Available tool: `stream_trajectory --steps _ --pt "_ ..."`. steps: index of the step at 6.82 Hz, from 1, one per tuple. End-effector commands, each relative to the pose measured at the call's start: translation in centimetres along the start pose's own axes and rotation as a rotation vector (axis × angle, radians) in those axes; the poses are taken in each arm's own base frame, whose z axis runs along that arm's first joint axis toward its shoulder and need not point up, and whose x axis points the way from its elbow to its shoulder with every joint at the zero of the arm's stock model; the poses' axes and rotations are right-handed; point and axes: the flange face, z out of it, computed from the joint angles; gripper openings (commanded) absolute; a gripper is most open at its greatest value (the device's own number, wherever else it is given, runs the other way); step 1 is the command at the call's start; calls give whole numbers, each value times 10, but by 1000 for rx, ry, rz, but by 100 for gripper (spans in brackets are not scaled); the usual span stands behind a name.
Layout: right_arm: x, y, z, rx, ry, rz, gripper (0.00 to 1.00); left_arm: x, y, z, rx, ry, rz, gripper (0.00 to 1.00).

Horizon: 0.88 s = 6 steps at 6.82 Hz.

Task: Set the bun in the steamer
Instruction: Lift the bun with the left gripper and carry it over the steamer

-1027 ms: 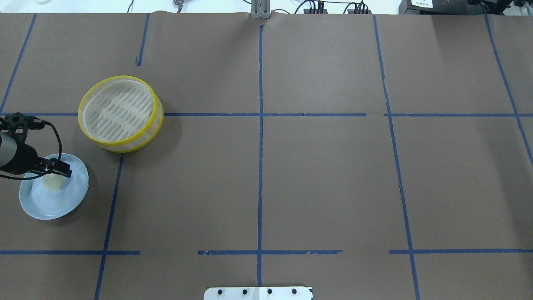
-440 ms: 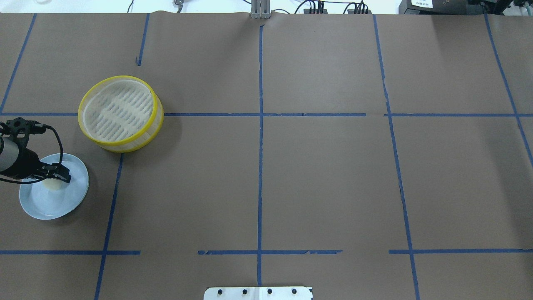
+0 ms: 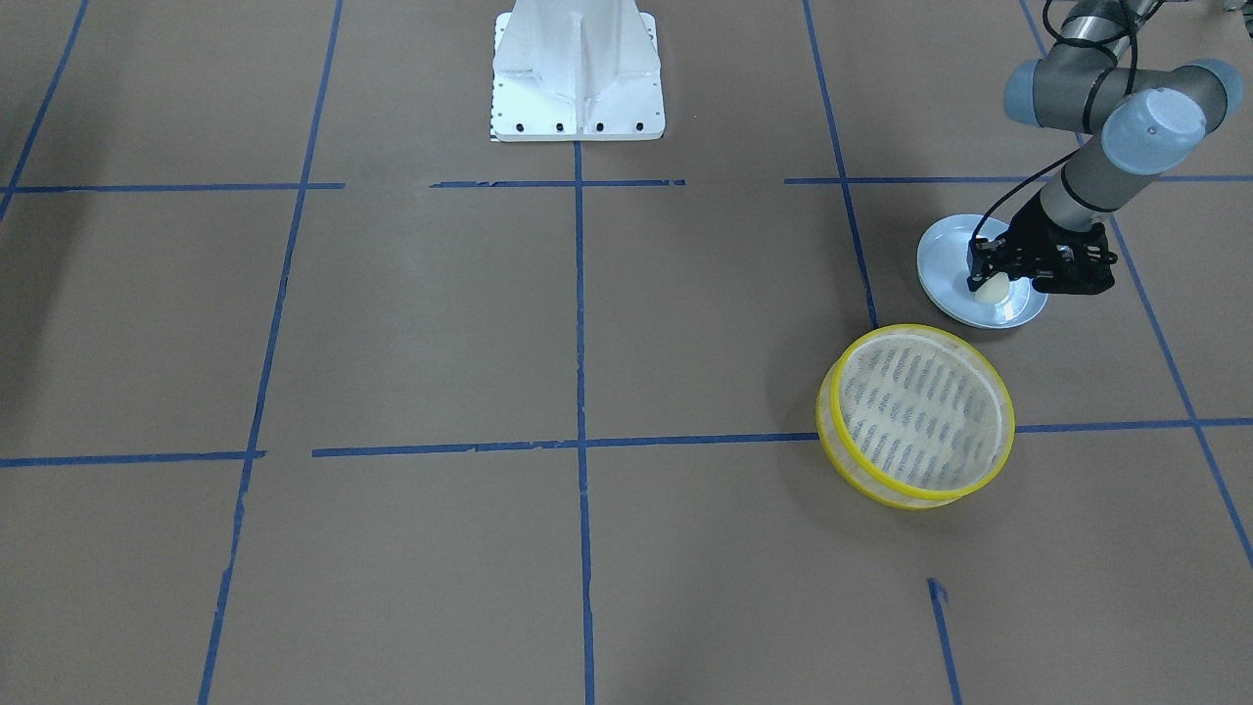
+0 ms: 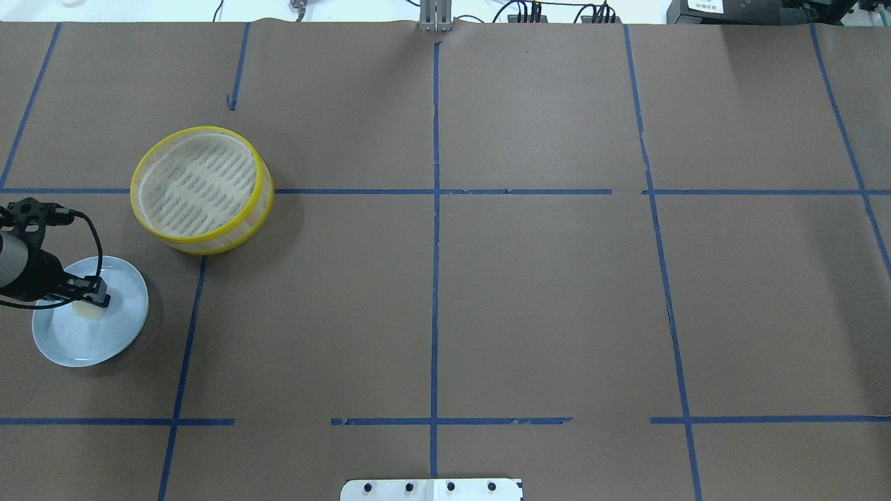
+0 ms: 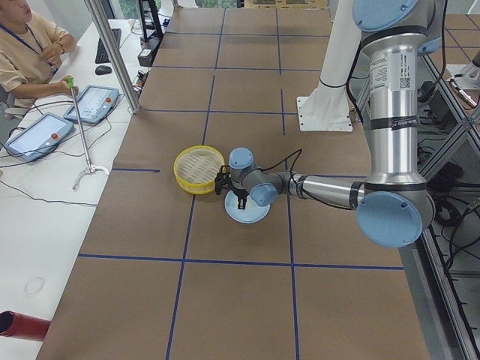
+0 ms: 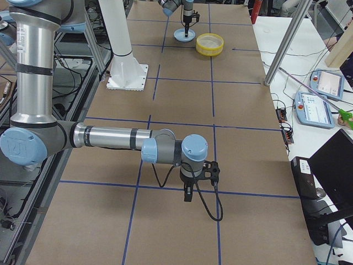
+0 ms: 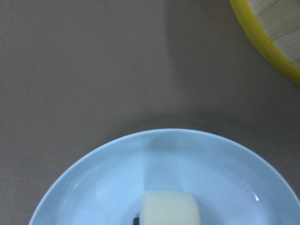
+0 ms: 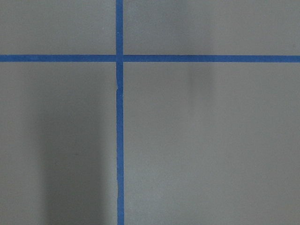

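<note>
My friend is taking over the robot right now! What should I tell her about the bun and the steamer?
Left gripper: low over the pale blue plate, right at the bun. Whether it has clamped cannot be told.
Right gripper: hangs over the brown table, far from the job. Open or shut cannot be told.
Bun: on the plate, not yet lifted.
Steamer: beside the plate, nothing in it.
Done: left gripper is at the bun.
Left: grip it, lift it, carry it to the steamer, set it inside, let go.

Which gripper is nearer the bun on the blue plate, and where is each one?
Left. The left gripper is right at the bun on the plate; the right gripper hangs over the table far away, at the opposite end.
</note>
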Motion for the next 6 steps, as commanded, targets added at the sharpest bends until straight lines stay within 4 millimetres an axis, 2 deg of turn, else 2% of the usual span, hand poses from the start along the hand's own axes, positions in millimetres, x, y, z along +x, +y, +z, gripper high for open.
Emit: stream_trajectory --steps 1,2,3,4,5,6 --pt "0 0 0 0 0 0 100 9 3 -22 28 26 14 33" --pt "0 0 0 0 0 0 100 17 11 -41 46 48 29 33" --pt "0 0 0 0 0 0 100 29 10 -49 26 91 39 34" --pt "0 0 0 0 0 0 100 24 -3 -65 56 107 19 34" --pt "0 0 0 0 0 0 100 41 -25 -71 76 117 20 34" --pt "0 0 0 0 0 0 100 80 -61 -80 59 85 -24 34"
